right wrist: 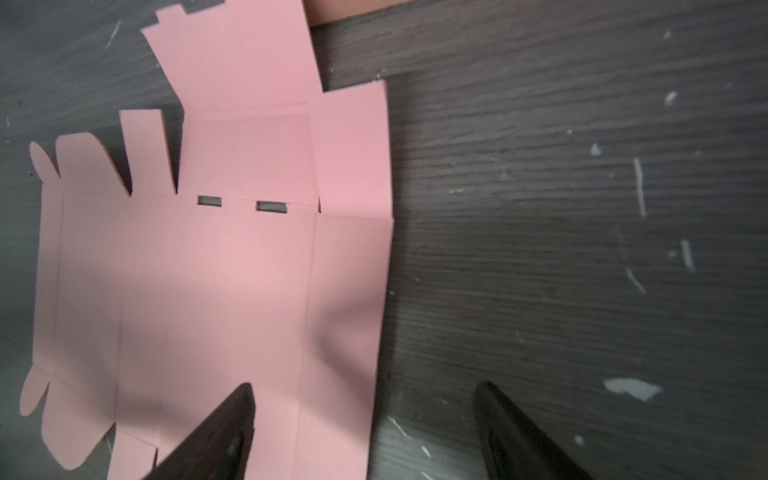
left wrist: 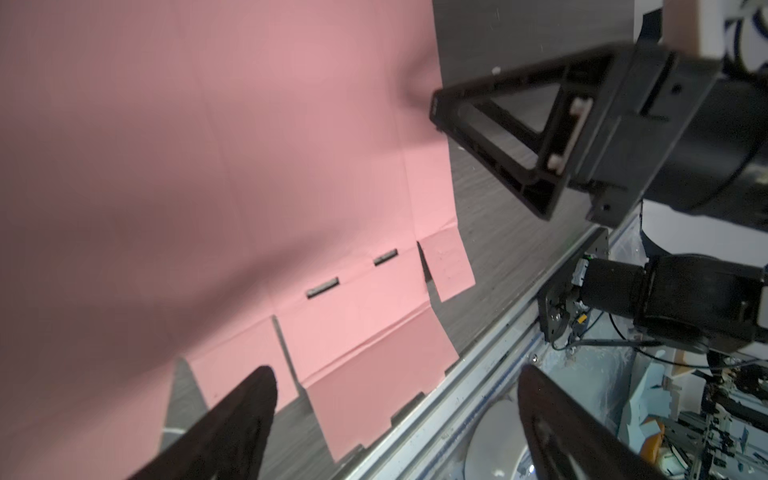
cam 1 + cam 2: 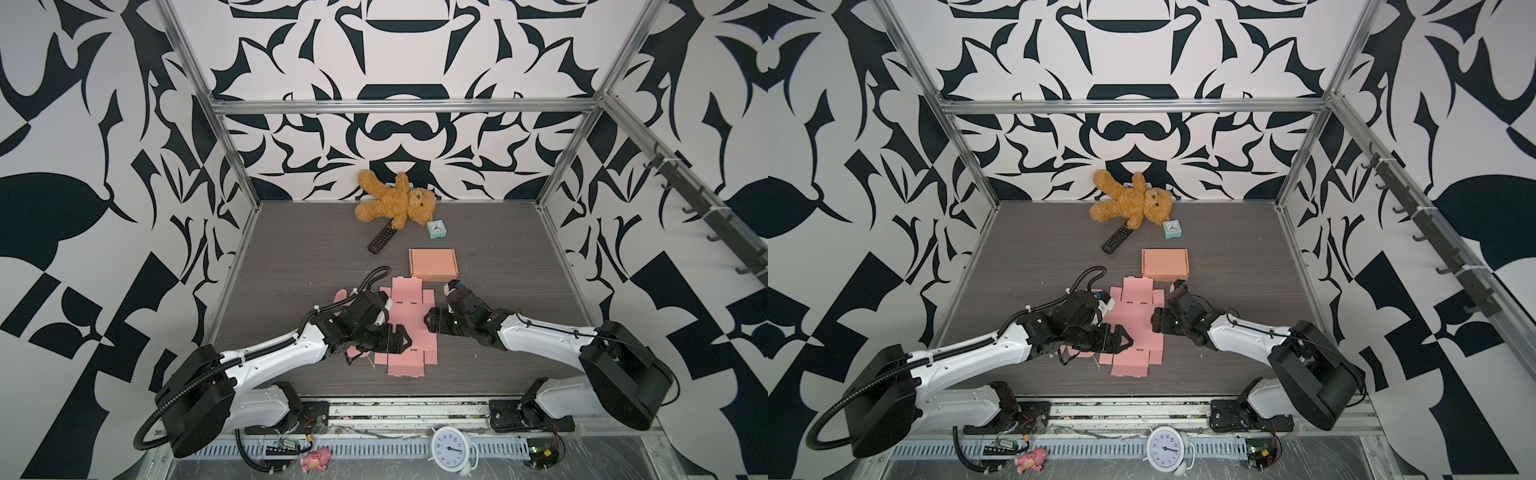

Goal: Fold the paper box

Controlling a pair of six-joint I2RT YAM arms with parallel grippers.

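Lying flat and unfolded on the dark table (image 3: pixel 291 270), the pink paper box (image 3: pixel 409 307) waits mid-workspace. The left gripper (image 3: pixel 407 340) hangs over the sheet's near left part, jaws spread wide and empty. The right gripper (image 3: pixel 428 322), also wide apart, straddles the sheet's right edge, one finger (image 1: pixel 224 432) above paper, its twin above bare table. A folded orange box (image 3: pixel 433 264) stands just beyond

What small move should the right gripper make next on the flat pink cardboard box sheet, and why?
Probably lower the right gripper and close on the right edge of the flat pink cardboard sheet: its open jaws straddle that edge, and the sheet lies unfolded on the dark wooden table.
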